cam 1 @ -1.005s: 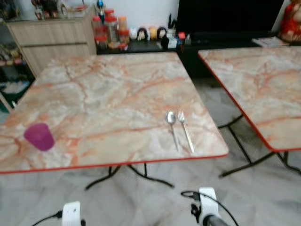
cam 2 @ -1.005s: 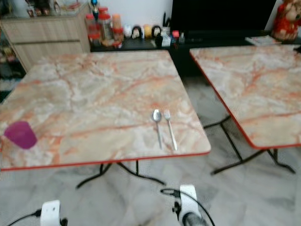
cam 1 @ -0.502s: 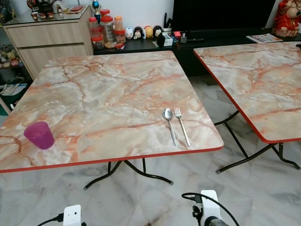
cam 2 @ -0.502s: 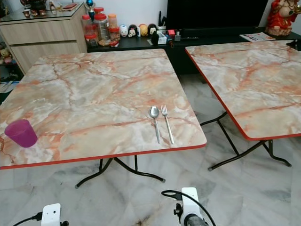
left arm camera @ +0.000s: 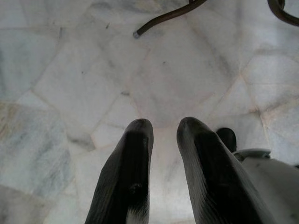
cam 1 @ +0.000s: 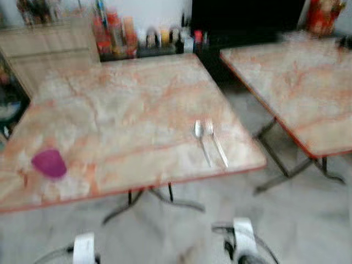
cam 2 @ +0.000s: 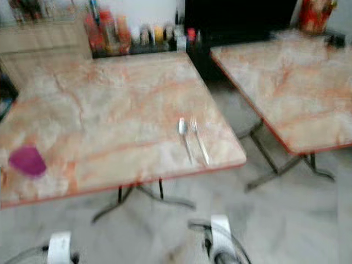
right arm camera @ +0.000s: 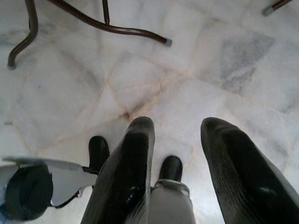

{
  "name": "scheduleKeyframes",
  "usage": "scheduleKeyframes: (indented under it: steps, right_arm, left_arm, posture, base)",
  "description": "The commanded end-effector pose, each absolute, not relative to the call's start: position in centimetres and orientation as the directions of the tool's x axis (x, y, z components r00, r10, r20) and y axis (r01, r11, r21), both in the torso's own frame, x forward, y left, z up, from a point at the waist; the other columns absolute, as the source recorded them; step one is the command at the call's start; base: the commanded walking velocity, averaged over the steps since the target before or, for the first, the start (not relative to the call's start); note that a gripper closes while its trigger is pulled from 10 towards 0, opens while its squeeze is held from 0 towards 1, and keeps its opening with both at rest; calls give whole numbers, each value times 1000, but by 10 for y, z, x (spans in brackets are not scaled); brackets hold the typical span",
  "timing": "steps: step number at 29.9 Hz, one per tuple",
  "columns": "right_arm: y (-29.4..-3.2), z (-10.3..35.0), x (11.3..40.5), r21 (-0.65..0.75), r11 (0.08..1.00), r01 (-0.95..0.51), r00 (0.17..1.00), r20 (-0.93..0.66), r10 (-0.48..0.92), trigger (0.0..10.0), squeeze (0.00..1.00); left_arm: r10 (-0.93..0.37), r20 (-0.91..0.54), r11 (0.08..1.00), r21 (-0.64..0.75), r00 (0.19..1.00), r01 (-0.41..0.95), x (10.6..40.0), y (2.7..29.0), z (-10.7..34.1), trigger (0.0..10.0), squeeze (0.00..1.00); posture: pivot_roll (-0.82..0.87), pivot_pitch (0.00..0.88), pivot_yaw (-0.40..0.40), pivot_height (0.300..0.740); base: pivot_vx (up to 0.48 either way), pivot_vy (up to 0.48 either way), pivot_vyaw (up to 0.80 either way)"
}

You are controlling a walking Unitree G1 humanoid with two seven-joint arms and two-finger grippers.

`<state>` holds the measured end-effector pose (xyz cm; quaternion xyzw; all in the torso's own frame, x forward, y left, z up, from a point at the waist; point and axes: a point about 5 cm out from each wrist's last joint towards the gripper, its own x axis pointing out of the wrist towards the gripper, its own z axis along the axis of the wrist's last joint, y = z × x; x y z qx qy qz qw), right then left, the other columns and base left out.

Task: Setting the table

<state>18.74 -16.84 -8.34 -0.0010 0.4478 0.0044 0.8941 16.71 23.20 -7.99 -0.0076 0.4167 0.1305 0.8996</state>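
A marble-patterned table (cam 1: 126, 99) with a red edge stands before me; the head views are blurred. A purple cup (cam 1: 49, 163) stands upright near its front left corner. A spoon (cam 1: 201, 140) and a fork (cam 1: 217, 146) lie side by side near the front right corner. Both arms hang low below the table edge, over the floor. My left gripper (left arm camera: 163, 128) points at the marble floor with a narrow gap between its fingers and holds nothing. My right gripper (right arm camera: 177, 126) stands open wider, also with nothing in it, above my feet.
A second marble table (cam 1: 297, 82) stands to the right across a narrow aisle. Black curved table legs (cam 1: 165, 201) rest on the floor ahead. Behind are a wooden cabinet (cam 1: 49, 44), jars (cam 1: 113, 33) on a low shelf and a dark screen (cam 1: 242, 16).
The head views have shifted slightly and gone blurred, so the camera is moving. Cup, spoon and fork keep their places on the table. Both arms still hang low.
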Motion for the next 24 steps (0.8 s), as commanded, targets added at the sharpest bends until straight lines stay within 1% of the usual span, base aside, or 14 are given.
scheduleKeyframes:
  steps: [1, 8, 17, 20, 21, 24]
  right_arm:
    - [-165, -82, 191, 10, 1000, -8, 609, -793, 12, 10000, 0]
    - [-164, -82, 190, 14, 1000, -6, 608, -794, 14, 10000, 0]
    - [-161, -82, 190, 9, 1000, -29, 612, -790, 25, 10000, 0]
    - [-160, -82, 191, 14, 1000, -28, 614, -789, 28, 10000, 0]
    - [-160, -82, 190, 20, 1000, -16, 613, -790, 26, 10000, 0]
    - [-160, -82, 190, 28, 1000, -2, 614, -789, 23, 10000, 0]
  left_arm:
    - [227, -756, 966, 97, 614, -238, 166, 232, -81, 10000, 0]
    - [224, -740, 969, 100, 634, -226, 170, 230, -79, 10000, 0]
    - [228, -722, 970, 107, 653, -220, 177, 232, -75, 10000, 0]
    - [224, -720, 971, 110, 657, -211, 179, 231, -74, 10000, 0]
    - [222, -721, 972, 109, 657, -209, 179, 231, -74, 10000, 0]
    - [218, -721, 973, 110, 657, -203, 180, 230, -74, 10000, 0]
  posture:
    - [8, 0, 46, 732]
    - [13, 0, 47, 732]
    - [16, 0, 56, 732]
    - [13, 0, 61, 732]
    - [14, 0, 61, 732]
    - [13, 0, 61, 732]
  base:
    - [0, 0, 0]
    - [0, 0, 0]
    - [295, 0, 0]
    - [314, 0, 556]
    - [0, 0, 525]
    - [0, 0, 0]
